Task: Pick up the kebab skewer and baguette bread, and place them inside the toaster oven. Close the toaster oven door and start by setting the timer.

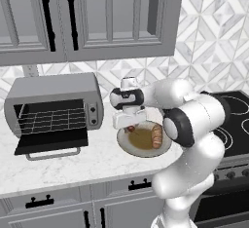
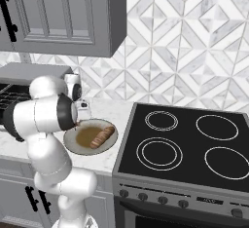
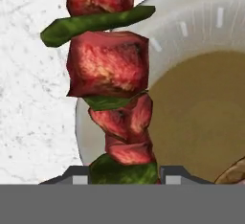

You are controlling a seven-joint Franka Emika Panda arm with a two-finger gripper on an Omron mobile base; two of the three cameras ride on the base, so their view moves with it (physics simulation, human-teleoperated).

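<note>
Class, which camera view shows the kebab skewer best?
The hand view: the skewer fills it, red meat and green pieces clear. The left base view shows a small red bit under the hand; in the right base view I cannot make it out.

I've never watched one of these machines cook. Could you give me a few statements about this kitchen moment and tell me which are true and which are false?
1. The toaster oven door hangs open. True.
2. The baguette bread is already in the toaster oven. False: it lies on the round plate on the counter.
3. The end effector has the kebab skewer between its fingers. True.
4. The plate rests on the stove. False: it sits on the marble counter, left of the stove.
5. The oven's wire rack already carries food. False: it is bare.
</note>
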